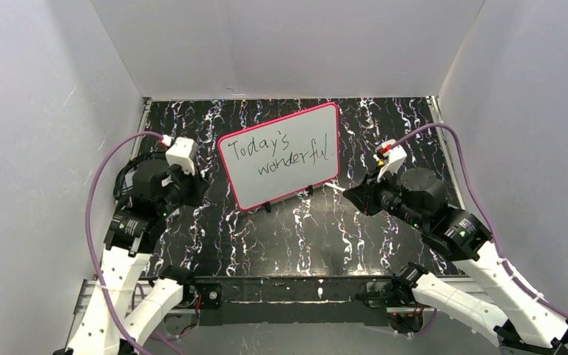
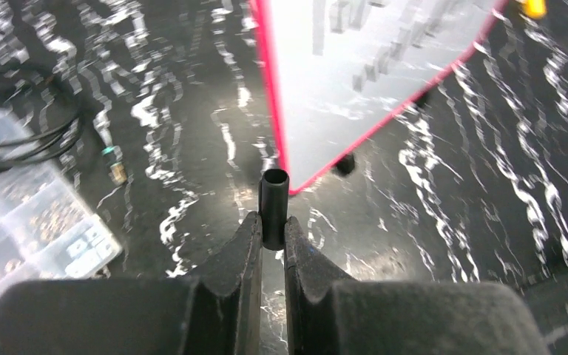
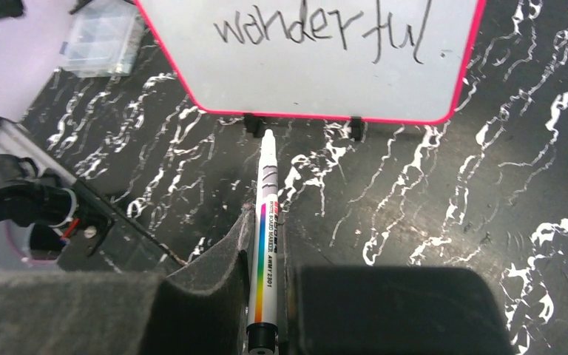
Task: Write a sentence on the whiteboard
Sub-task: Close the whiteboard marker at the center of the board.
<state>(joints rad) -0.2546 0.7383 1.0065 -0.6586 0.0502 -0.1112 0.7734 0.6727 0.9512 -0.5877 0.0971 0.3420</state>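
Note:
The whiteboard [image 1: 277,181] stands tilted on small black feet at the middle of the black marbled table [image 1: 296,237]. The sentence [image 1: 279,153], "Today's wonderful", is on it in black. My left gripper [image 1: 194,189] is left of the board's lower corner. In the left wrist view this gripper [image 2: 272,222] is shut on a short black marker cap [image 2: 274,196], close to the whiteboard's [image 2: 355,81] pink-framed corner. My right gripper [image 3: 266,220] is shut on a white marker [image 3: 267,222] with a rainbow stripe. Its tip points at the board's [image 3: 310,81] lower edge, under "wonderful" [image 3: 318,33].
A clear plastic parts box [image 2: 29,222] and black cables [image 2: 22,140] lie left of the left gripper; that box [image 3: 103,33] also shows in the right wrist view. The arms' base rail [image 1: 288,290] runs along the near edge. White walls enclose the table.

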